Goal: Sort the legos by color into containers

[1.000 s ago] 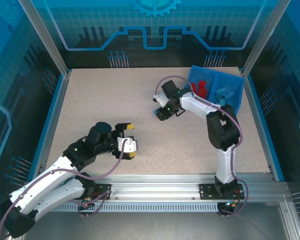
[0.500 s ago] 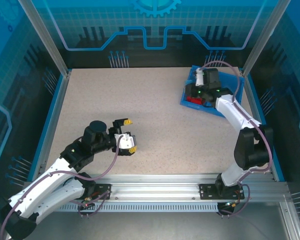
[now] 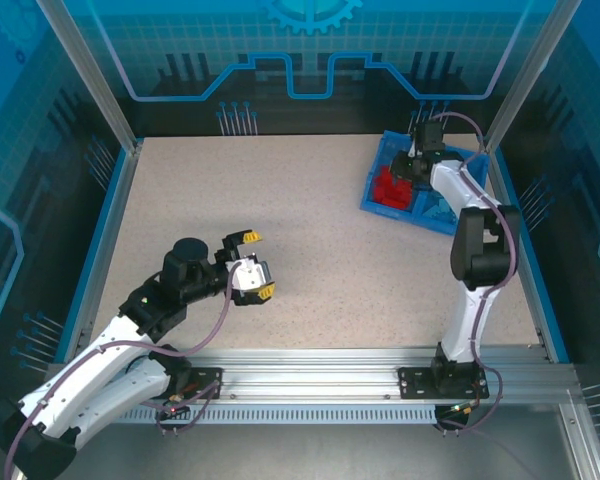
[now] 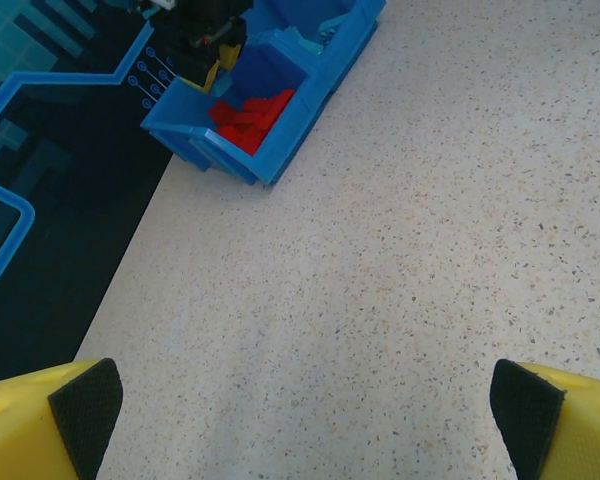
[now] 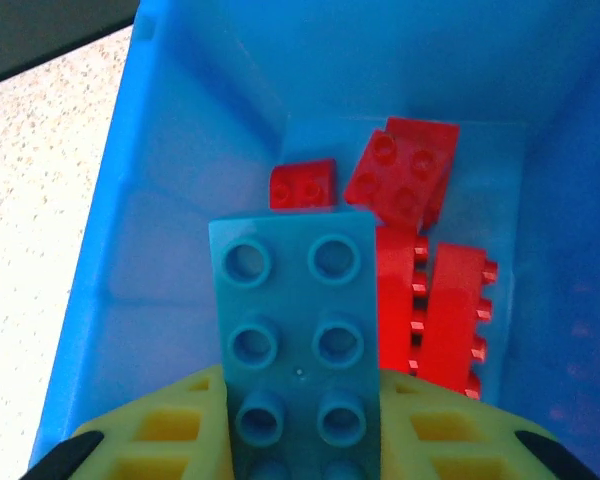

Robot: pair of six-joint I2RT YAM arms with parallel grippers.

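Right claw (image 5: pixel 300 450) pinching a light blue brick (image 5: pixel 295 330), long axis pointing out from the claw, over the red-brick compartment (image 5: pixel 180 200); other compartment (image 3: pixel 435 212) lies just right.

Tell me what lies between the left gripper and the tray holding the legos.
The stretch is bare: in the left wrist view, speckled table runs uninterrupted from the left gripper to the tray.
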